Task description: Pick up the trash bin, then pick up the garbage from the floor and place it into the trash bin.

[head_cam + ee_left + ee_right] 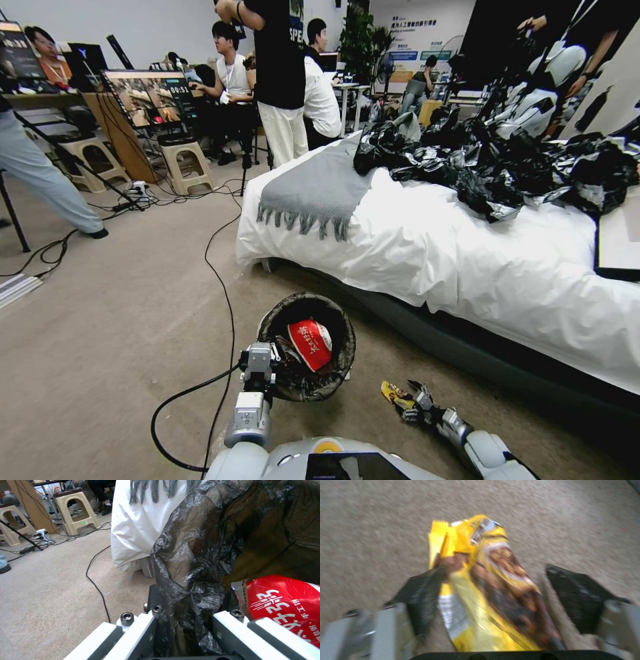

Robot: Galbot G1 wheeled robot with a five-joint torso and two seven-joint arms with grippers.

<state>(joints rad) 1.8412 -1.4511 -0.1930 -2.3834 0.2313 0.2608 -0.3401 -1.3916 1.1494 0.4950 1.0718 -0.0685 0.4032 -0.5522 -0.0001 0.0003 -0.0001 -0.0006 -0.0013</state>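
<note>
Yellow wrapper (486, 585) next, bin already in hand.

We hold the trash bin (307, 347) off the carpet, left gripper (186, 620) clamped on its bagged rim, a red pack (311, 343) inside. At the bin's four o'clock, our right gripper (501, 590) straddles the wrapper, fingers (423, 597) apart; we judge that grasp unfinished.

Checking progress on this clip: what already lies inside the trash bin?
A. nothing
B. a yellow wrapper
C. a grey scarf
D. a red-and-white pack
D: a red-and-white pack lies inside the trash bin, which the left gripper holds by its rim; the yellow wrapper is on the floor between the right gripper's open jaws.
</note>
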